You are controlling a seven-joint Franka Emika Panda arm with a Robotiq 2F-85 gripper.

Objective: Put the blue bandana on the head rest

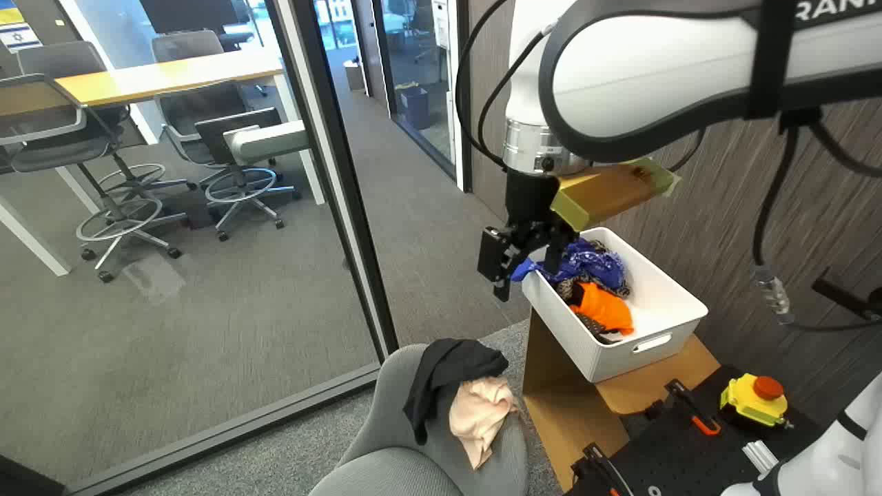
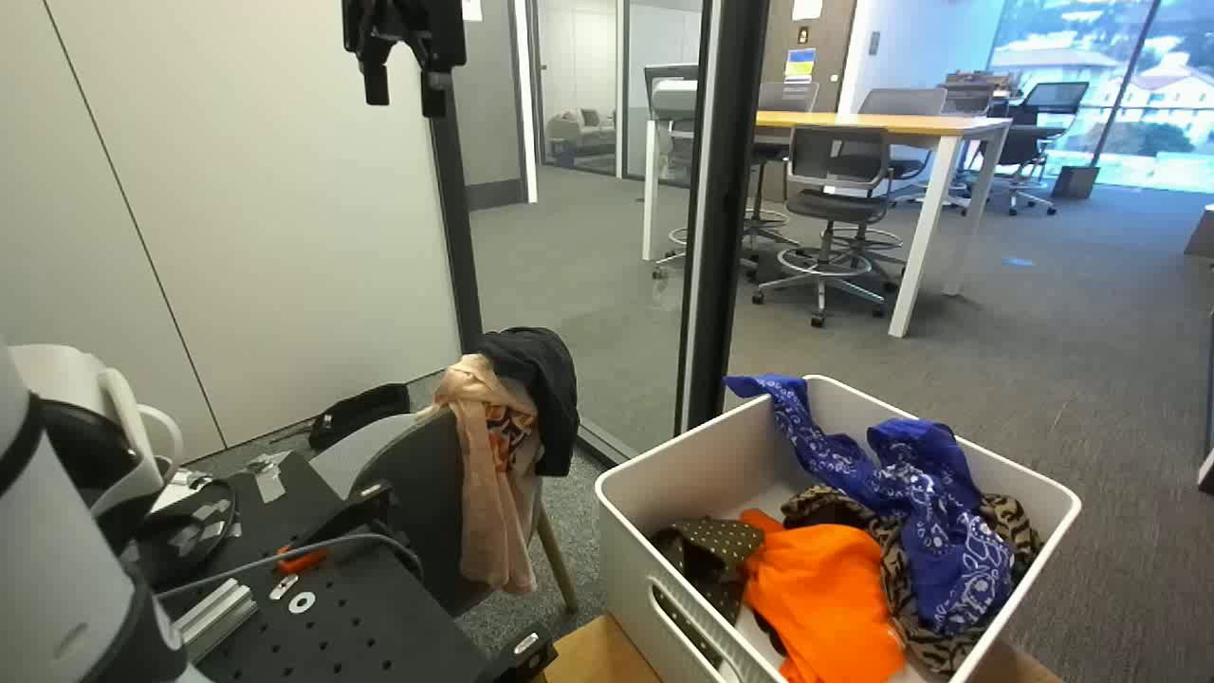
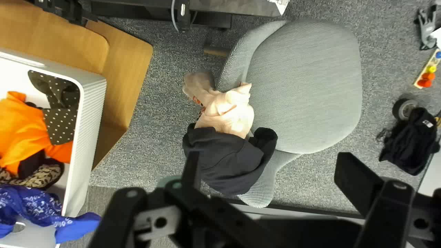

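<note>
I see the rounded gray cloth chair (image 3: 306, 86) below my black two-fingered gripper (image 2: 406, 99). Lower than the gripper, off to one side, the white plastic box (image 3: 90, 120) holds the blue cloth bandana (image 2: 925, 503) with white marks, one end over the rim. The fingers (image 3: 356, 181) stand wide apart.

An office: in an exterior view, wheeled mesh chairs (image 2: 837, 201) stand round a tall table (image 2: 882, 120) at the upper right, on grey carpet (image 2: 1091, 351), a broad window (image 2: 1095, 62) beyond. A glass wall (image 1: 342, 182) (framed in black) crosses the left of an exterior view. A robot arm (image 1: 661, 76), upper right there, and a perforated bench (image 2: 417, 621), lower left in an exterior view, lend a touch of lab.
</note>
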